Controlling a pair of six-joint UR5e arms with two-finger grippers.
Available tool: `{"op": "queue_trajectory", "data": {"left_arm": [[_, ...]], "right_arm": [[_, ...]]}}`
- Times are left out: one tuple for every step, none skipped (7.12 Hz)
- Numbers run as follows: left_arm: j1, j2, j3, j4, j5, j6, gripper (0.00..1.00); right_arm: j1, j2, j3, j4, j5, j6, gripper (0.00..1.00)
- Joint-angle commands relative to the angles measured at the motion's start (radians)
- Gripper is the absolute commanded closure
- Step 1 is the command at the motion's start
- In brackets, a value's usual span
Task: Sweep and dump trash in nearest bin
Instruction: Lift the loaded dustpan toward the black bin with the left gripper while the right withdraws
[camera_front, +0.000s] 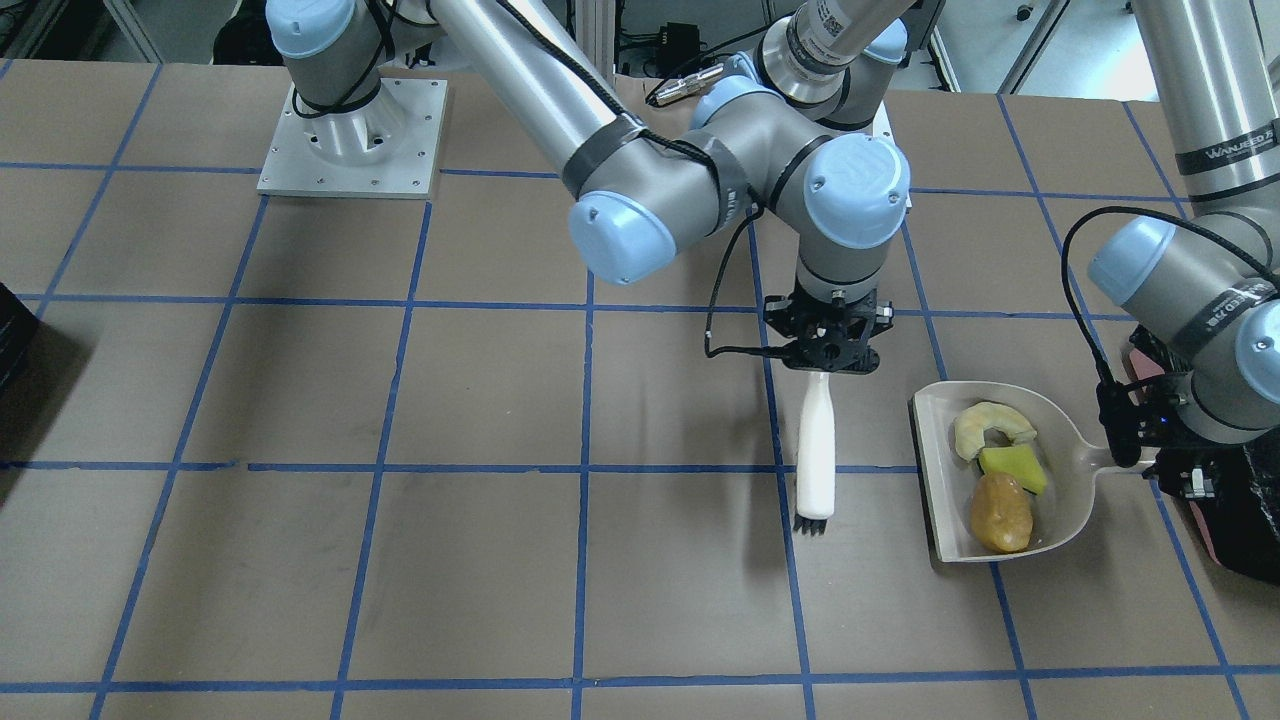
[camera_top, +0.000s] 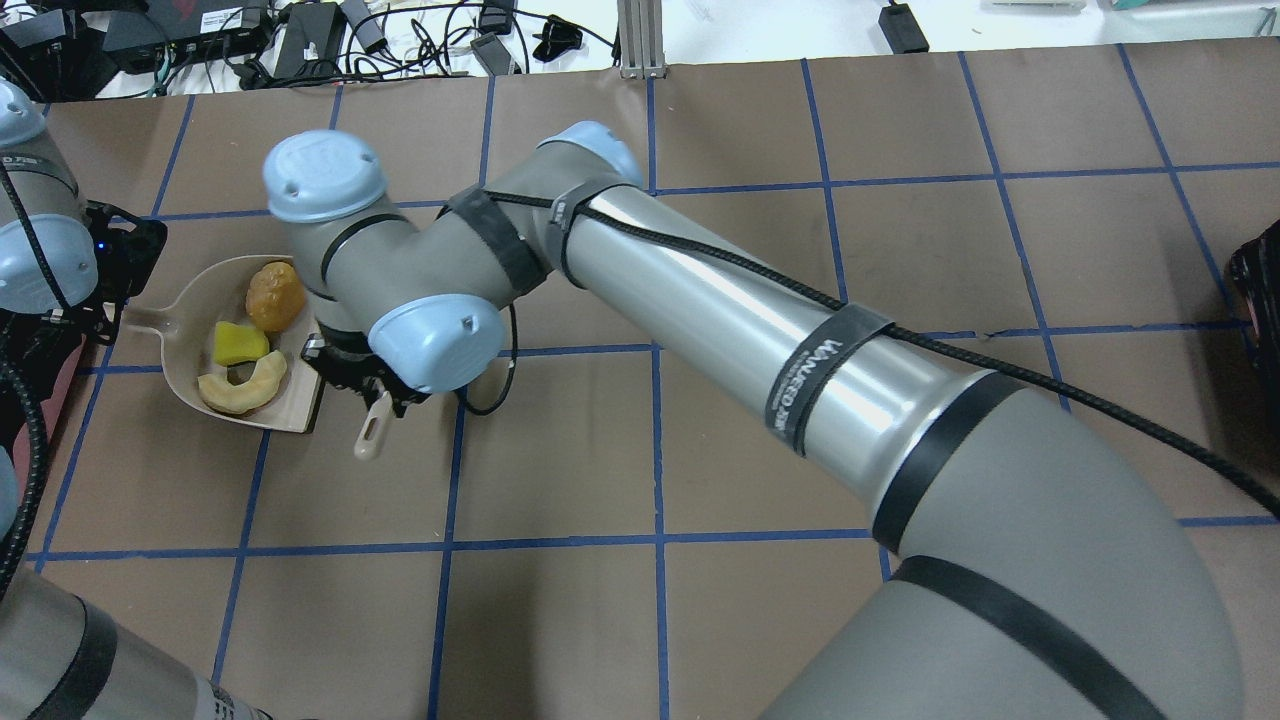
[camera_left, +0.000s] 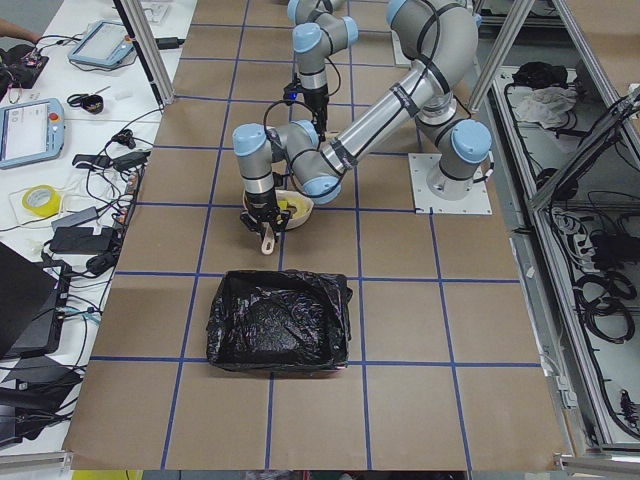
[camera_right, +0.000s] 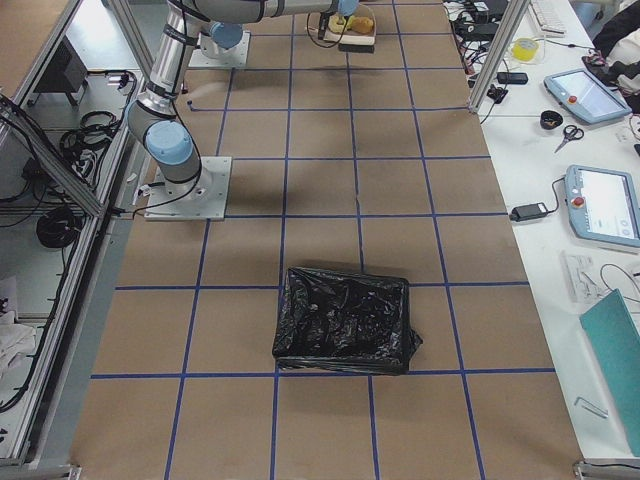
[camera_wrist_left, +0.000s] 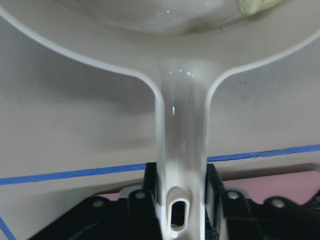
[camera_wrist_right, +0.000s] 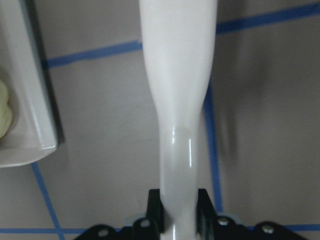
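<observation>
The white dustpan (camera_front: 928, 470) is held up by its handle and holds all the trash: the cream crescent (camera_front: 992, 425), the yellow-green sponge cube (camera_front: 1015, 468) and the orange-brown lump (camera_front: 1001, 512). My left gripper (camera_front: 1150, 465) is shut on the dustpan's handle (camera_wrist_left: 182, 150). My right gripper (camera_front: 830, 362) is shut on the white brush (camera_front: 816, 450), which hangs just beside the pan's open edge, bristles (camera_front: 812, 523) near the table. The pink-sided bin with its black bag (camera_front: 1240, 520) stands right behind the left gripper; it also shows in the exterior left view (camera_left: 280, 320).
A second black-bagged container (camera_right: 345, 320) stands at the table's other end, its edge showing in the overhead view (camera_top: 1262, 290). The right arm (camera_top: 700, 300) reaches across the table's middle. Blue tape lines grid the brown tabletop.
</observation>
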Motion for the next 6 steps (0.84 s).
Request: {"op": "queue_trajectory", "data": {"left_arm": [[0.008,0.018,0.005,-0.008,-0.021,-0.013,1.0],[0.014,0.026,0.03,-0.034,-0.068,-0.016,1.0],[0.029,0.032,0.098,-0.112,-0.082,-0.051,1.0],[0.062,0.036,0.177,-0.233,-0.138,-0.107,1.0],[0.117,0.039,0.225,-0.304,-0.187,-0.137,1.0],[0.189,0.05,0.25,-0.336,-0.256,-0.149,1.0]], "right_arm": [[-0.11,-0.068,0.045,0.089,-0.072,-0.147,1.0],[-0.123,-0.091,0.078,0.138,-0.133,-0.212,1.0],[-0.135,-0.131,0.147,0.14,-0.138,-0.247,1.0],[-0.155,-0.204,0.247,0.13,-0.138,-0.301,1.0],[-0.17,-0.301,0.366,0.123,-0.137,-0.322,1.0],[-0.172,-0.397,0.501,0.072,-0.137,-0.338,1.0]]}}
